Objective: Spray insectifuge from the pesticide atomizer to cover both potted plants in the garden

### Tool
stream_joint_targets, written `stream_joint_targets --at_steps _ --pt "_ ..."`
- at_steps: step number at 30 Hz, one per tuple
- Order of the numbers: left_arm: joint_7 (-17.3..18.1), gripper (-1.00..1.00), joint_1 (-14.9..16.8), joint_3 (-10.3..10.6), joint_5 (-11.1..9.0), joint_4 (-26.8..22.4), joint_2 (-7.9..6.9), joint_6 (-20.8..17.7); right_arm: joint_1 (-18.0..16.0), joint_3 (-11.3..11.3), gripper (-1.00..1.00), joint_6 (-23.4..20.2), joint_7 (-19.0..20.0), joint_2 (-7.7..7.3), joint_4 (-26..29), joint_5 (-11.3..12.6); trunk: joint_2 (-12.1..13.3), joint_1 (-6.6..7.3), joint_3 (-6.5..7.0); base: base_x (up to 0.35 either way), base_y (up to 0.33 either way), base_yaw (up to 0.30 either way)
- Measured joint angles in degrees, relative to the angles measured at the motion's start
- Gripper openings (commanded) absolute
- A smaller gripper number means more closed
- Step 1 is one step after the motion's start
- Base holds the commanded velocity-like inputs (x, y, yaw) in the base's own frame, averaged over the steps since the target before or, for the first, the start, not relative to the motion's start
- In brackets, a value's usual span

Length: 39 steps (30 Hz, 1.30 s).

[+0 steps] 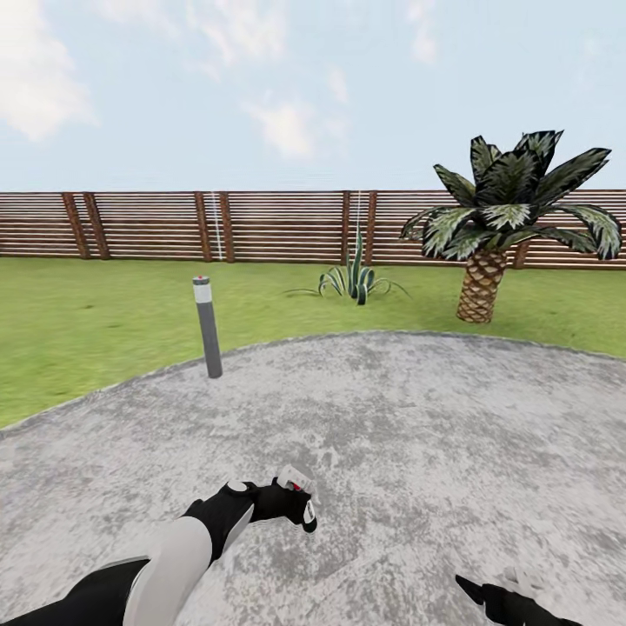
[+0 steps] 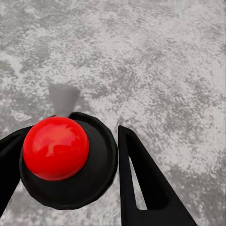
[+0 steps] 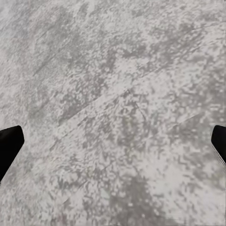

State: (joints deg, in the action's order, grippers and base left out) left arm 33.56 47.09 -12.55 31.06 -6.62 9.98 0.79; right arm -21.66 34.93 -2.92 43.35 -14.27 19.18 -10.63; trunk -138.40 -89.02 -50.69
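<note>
My left gripper [image 1: 300,506] hangs low over the grey paving [image 1: 417,417] and is shut on the pesticide atomizer [image 1: 296,479]. In the left wrist view the atomizer [image 2: 66,162] shows a glossy red knob on a round black top with a grey nozzle in front, clamped between the two black fingers [image 2: 141,183] of the left gripper [image 2: 70,172]. My right gripper [image 1: 504,598] sits at the lower right edge of the head view. Its fingertips [image 3: 8,146] stand wide apart, open over bare paving. The potted plants are out of view.
A grey bollard light [image 1: 207,326] stands at the edge of the lawn [image 1: 87,322]. Beyond it are a striped spiky plant [image 1: 355,280] without a pot, a palm [image 1: 500,222] and the brown slatted fence [image 1: 261,226].
</note>
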Motion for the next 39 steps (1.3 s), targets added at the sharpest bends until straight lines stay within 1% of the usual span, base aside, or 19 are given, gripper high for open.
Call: stream_joint_targets --at_steps 12,17,39 --pt "0.0 -1.00 0.0 0.0 0.0 0.0 0.00 0.0 0.0 0.0 1.00 0.0 -0.1 0.00 0.0 0.0 0.0 0.00 0.00 0.334 0.000 0.000" --pt "0.0 -1.00 0.0 0.0 0.0 0.0 0.00 0.0 0.0 0.0 1.00 0.0 -0.2 0.00 0.0 0.0 0.0 0.00 0.00 0.334 0.000 0.077" --pt "0.0 -1.00 0.0 0.0 0.0 0.0 -0.01 0.0 0.0 0.0 1.00 0.1 -0.2 0.05 0.0 0.0 0.0 0.00 0.00 0.334 0.000 0.276"
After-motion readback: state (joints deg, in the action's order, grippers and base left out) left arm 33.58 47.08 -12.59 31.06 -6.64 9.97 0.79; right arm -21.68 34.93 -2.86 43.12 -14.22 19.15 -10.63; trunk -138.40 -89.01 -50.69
